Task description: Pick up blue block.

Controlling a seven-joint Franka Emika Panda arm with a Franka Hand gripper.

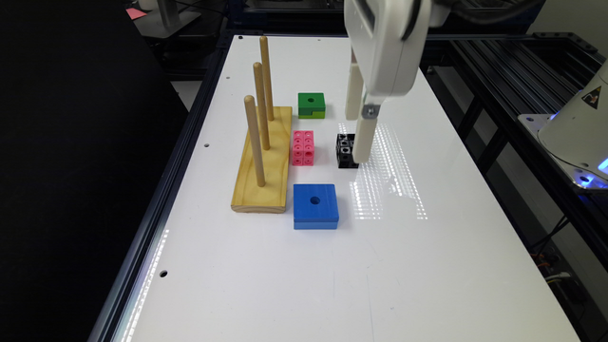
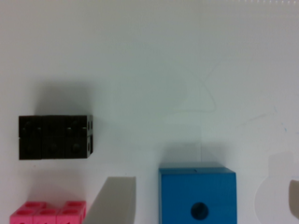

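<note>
Blue block [image 1: 315, 205] [image 2: 197, 196], one of its kind, lies flat on the white counter [image 1: 427, 266] with its round centre hole facing up and a seam running round its sides. It sits just beside the near end of the wooden peg base [image 1: 263, 164], on the exterior view's right of it, and nothing grips or touches it. One wooden base is here, carrying three upright pegs [image 1: 255, 140] in a row; no block is threaded on any of them. One green block [image 1: 311, 104] with a hole lies farther back. One pink cluster of small cubes [image 1: 303, 147] [image 2: 46, 212] lies between the green block and the blue one, close to the base. One black cluster of small cubes [image 1: 346, 151] [image 2: 55, 136] lies to the exterior view's right of the pink cluster, apart from it. The claw [image 1: 358, 128] hangs above the counter by the black cluster, well apart from the blue block. In the wrist view its two fingertips [image 2: 114, 200] stand wide apart, one on either side of the blue block, so the claw is released and grasps nothing.
</note>
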